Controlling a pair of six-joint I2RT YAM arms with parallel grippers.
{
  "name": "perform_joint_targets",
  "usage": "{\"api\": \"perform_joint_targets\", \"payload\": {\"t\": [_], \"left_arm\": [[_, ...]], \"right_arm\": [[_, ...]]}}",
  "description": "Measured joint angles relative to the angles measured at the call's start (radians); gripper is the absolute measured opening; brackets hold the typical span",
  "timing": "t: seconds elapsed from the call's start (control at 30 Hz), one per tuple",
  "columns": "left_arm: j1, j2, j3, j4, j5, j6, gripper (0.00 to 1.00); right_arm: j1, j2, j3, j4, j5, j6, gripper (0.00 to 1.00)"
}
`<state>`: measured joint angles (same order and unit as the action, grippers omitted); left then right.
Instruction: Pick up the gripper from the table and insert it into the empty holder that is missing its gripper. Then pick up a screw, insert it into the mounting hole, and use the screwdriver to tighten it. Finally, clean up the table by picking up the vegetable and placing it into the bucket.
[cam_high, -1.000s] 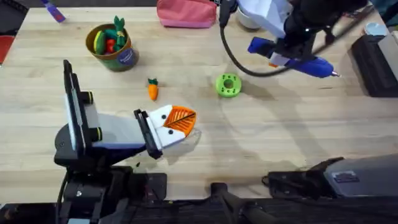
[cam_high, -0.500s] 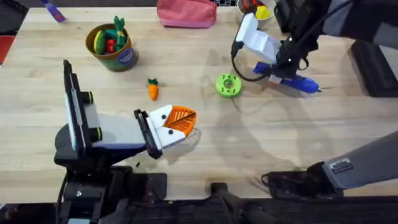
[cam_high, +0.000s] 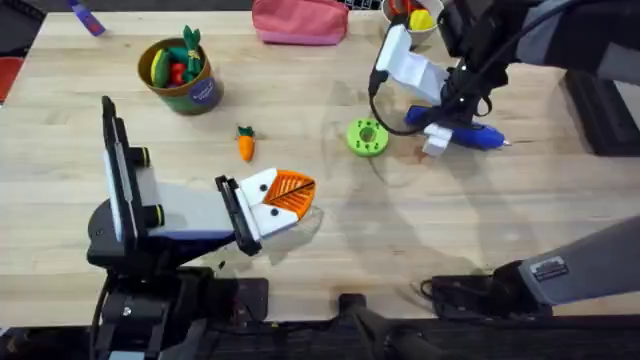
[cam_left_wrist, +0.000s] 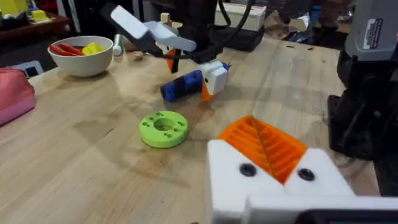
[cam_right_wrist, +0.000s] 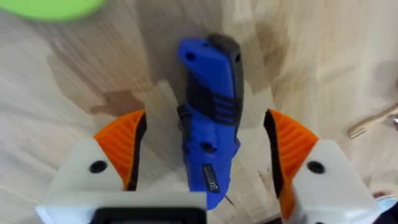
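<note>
Right wrist view: the right gripper (cam_right_wrist: 200, 155) hangs released, straddling the screwdriver (cam_right_wrist: 211, 112) lying on the tabletop (cam_high: 330, 230) toward its far right. Likely the screwdriver step; next, move up and away from it.

A robotics lab: a pale wooden desk (cam_high: 330, 230) carries two mounted robot arms, a green printed plastic ring (cam_high: 367, 137), with cluttered workbenches and equipment behind.

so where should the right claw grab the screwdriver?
On the thick blue body of the screwdriver, from straight above: it lies flat on the table between the open pads of the right claw, so closing across its width suits it.
</note>
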<state>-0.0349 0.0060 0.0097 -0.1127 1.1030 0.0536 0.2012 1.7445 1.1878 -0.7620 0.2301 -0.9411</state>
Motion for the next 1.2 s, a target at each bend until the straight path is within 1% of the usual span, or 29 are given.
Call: {"api": "perform_joint_targets", "payload": {"t": [0.03, 0.07, 0.13, 0.23, 0.27, 0.33, 0.43, 0.5, 0.57, 0.67, 0.73, 0.77, 0.83, 0.9, 1.0, 1.07, 1.13, 1.2], "left_arm": [[0.000, 0.000, 0.000, 0.000, 0.000, 0.001, 0.024], [0.000, 0.000, 0.000, 0.000, 0.000, 0.002, 0.121], [0.000, 0.000, 0.000, 0.000, 0.000, 0.003, 0.397], [0.000, 0.000, 0.000, 0.000, 0.000, 0.003, 0.877], [0.000, 0.000, 0.000, 0.000, 0.000, 0.000, 0.953], [0.000, 0.000, 0.000, 0.000, 0.000, 0.000, 0.984], [0.000, 0.000, 0.000, 0.001, -0.001, 0.001, 0.987], [0.000, 0.000, 0.000, 0.010, -0.020, -0.001, 0.986], [0.000, 0.000, -0.001, 0.031, -0.064, -0.036, 0.985], [0.001, 0.000, -0.001, 0.044, -0.172, -0.094, 0.986], [0.002, 0.001, 0.012, 0.016, -0.249, -0.108, 0.986], [0.003, 0.001, 0.036, -0.027, -0.294, -0.108, 0.986], [0.003, 0.018, 0.110, -0.139, -0.388, -0.097, 0.985], [0.004, 0.066, 0.220, -0.266, -0.489, -0.084, 0.985], [0.005, 0.182, 0.404, -0.425, -0.631, -0.073, 0.986], [0.005, 0.272, 0.511, -0.507, -0.707, -0.068, 0.987], [0.005, 0.375, 0.610, -0.577, -0.768, -0.067, 0.985], [0.005, 0.483, 0.699, -0.625, -0.806, -0.067, 0.985]], "right_arm": [[0.010, -0.016, 0.000, 0.000, -0.011, 0.013, 0.992], [0.021, -0.035, 0.000, 0.000, -0.022, 0.030, 0.991], [0.041, -0.081, 0.000, 0.003, -0.044, 0.071, 0.991], [0.068, -0.161, 0.000, 0.014, -0.067, 0.156, 0.990], [0.075, -0.188, 0.000, 0.017, -0.071, 0.189, 0.991], [0.085, -0.237, 0.000, 0.024, -0.078, 0.271, 0.991], [0.091, -0.294, 0.000, 0.045, -0.086, 0.444, 0.991], [0.091, -0.322, 0.000, 0.053, -0.090, 0.577, 0.992], [0.091, -0.344, 0.000, 0.051, -0.090, 0.690, 0.991], [0.091, -0.384, 0.000, 0.043, -0.094, 0.802, 0.991], [0.091, -0.416, 0.000, 0.030, -0.096, 0.853, 0.992], [0.091, -0.438, 0.000, 0.029, -0.097, 0.883, 0.992], [0.091, -0.476, 0.000, 0.029, -0.097, 0.932, 0.992], [0.091, -0.523, 0.000, 0.025, -0.097, 0.986, 0.993], [0.091, -0.578, 0.000, 0.018, -0.097, 1.035, 0.994], [0.091, -0.601, 0.000, 0.010, -0.097, 1.054, 0.992], [0.091, -0.610, 0.001, -0.009, -0.097, 1.068, 0.991], [0.091, -0.608, 0.000, -0.038, -0.097, 1.075, 0.992]]}}
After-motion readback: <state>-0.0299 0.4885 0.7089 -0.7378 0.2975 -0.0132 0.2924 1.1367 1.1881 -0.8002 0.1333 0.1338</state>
